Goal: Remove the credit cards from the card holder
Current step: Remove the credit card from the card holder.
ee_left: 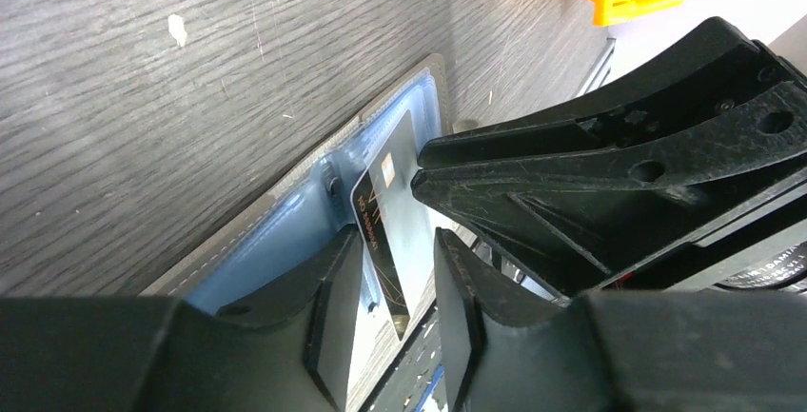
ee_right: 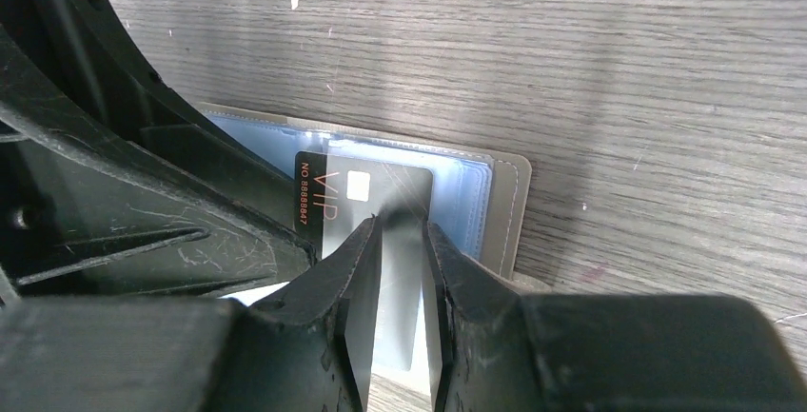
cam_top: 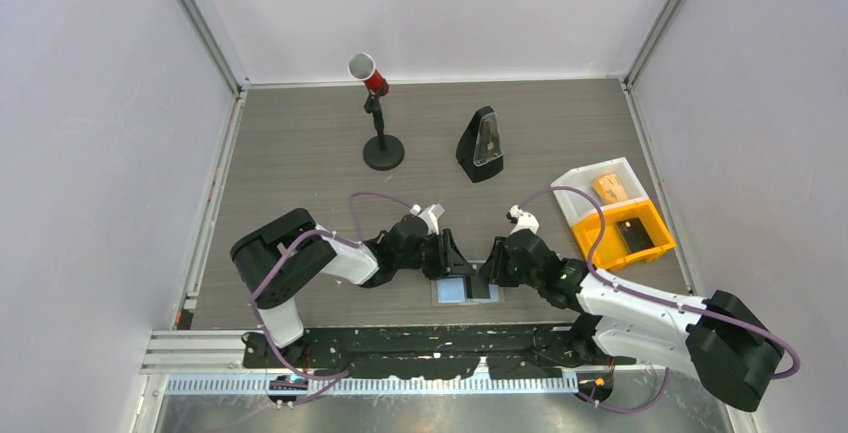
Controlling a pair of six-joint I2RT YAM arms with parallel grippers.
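Observation:
The card holder (cam_top: 452, 291) lies open and flat near the table's front edge, its light-blue panels up. It also shows in the left wrist view (ee_left: 276, 241) and the right wrist view (ee_right: 500, 203). A black credit card (ee_right: 324, 193) with a chip and "VIP" lettering lies on the right panel. My left gripper (cam_top: 450, 256) (ee_left: 398, 241) is narrowly open, its fingers either side of the card. My right gripper (cam_top: 492, 268) (ee_right: 402, 224) is narrowly open, its tips down on the card (ee_left: 419, 172).
An orange-and-white tray (cam_top: 590, 243) at the right holds a tan card (cam_top: 610, 188) and a black card (cam_top: 637, 235). A microphone stand (cam_top: 380, 118) and a black metronome (cam_top: 482, 145) stand further back. The black rail (cam_top: 430, 338) runs just in front of the holder.

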